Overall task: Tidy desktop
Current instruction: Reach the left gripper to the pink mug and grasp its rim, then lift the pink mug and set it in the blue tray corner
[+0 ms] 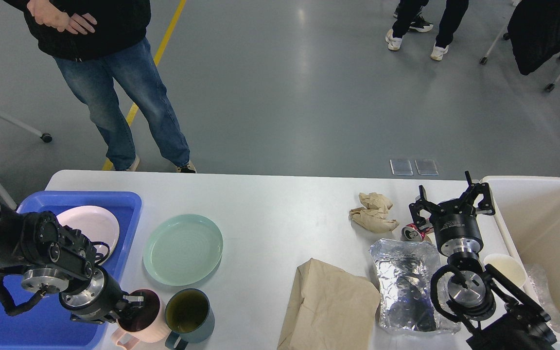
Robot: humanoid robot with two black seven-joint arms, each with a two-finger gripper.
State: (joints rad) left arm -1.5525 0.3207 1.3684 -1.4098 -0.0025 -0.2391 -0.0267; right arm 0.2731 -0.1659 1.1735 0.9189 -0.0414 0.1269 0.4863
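Spillage is the main risk: the left gripper [131,307] sits at the rim of the pink mug [140,321], apparently clamped on its near wall, and the dark teal mug [187,313] stands touching or just beside it near the front edge of the bench [280,214]. A sideways pull could knock the teal mug over or off the edge. The blue tray [114,204], holding a white plate [90,223], lies just left, with its wall to clear. A green plate [183,249] sits behind the mugs. On the right, the right gripper [452,201] hangs spread open above a crushed can [412,233], with crumpled paper [372,214], foil [406,287], a paper bag [328,306], a paper cup [503,267] and the cream bin [542,228] around it.
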